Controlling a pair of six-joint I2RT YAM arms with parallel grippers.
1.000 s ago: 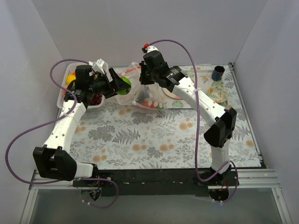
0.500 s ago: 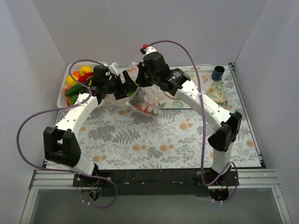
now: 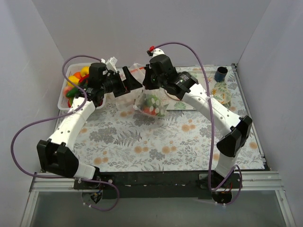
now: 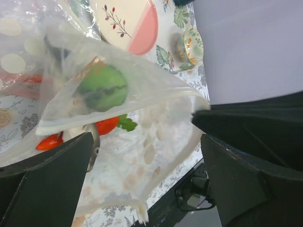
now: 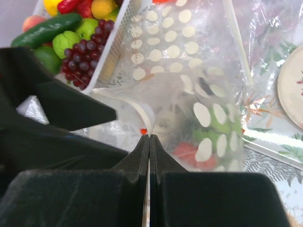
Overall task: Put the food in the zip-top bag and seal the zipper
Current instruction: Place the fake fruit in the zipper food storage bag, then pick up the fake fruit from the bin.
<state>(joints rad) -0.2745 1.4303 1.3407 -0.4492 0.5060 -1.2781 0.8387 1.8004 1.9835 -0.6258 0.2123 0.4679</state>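
Note:
The zip-top bag (image 3: 150, 101) hangs off the table, polka-dotted and transparent. My right gripper (image 3: 147, 83) is shut on its upper rim (image 5: 147, 118). Inside it lie a green round (image 4: 103, 87), a red tomato (image 4: 107, 126), a red chilli (image 4: 47, 141) and part of a grey fish (image 4: 93, 143). The red zipper strip (image 3: 138, 69) shows at the bag's far edge. My left gripper (image 3: 132, 82) is open and empty right beside the bag's mouth, and the bag's side (image 4: 142, 142) fills the space in front of its jaws. More food (image 3: 77, 78) sits in the white basket (image 5: 113, 47).
The white slatted basket (image 3: 63, 98) at the far left holds purple grapes (image 5: 87, 59), a cucumber (image 5: 47, 28) and yellow, green and red pieces. A plate (image 4: 135, 21) lies behind the bag. A patterned bowl (image 3: 221, 92) and a dark blue cup (image 3: 220, 74) stand at the far right.
My left gripper carried the green round from the basket side to the bag and let it go inside; it is now open and empty. The right gripper has lifted the bag.

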